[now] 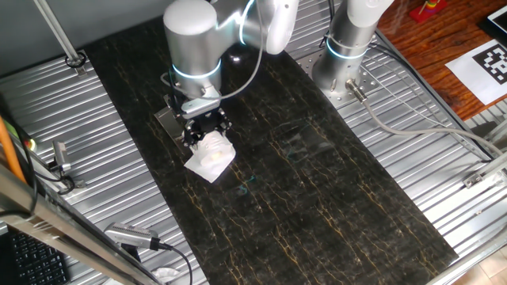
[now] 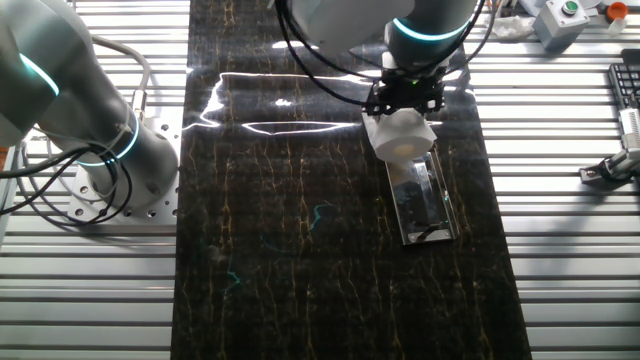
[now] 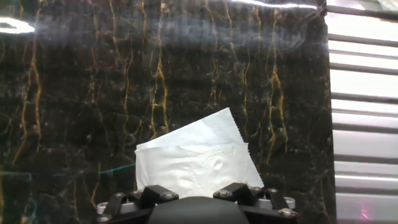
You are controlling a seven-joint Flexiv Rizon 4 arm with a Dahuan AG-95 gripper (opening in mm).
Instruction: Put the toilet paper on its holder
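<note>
The toilet paper is a white roll with a loose square sheet hanging at its end. My gripper comes down on it from above, its black fingers shut on the roll. In the other fixed view the roll sits at the far end of the holder, a flat shiny grey plate on the dark marble mat. The peg is hidden. I cannot tell if the roll touches the plate. In the hand view the paper fills the lower middle, just past my gripper.
The dark marble mat runs down the table between ribbed metal panels. A second arm's round silver base stands at the back, with cables trailing from it. A grey button box sits at one corner.
</note>
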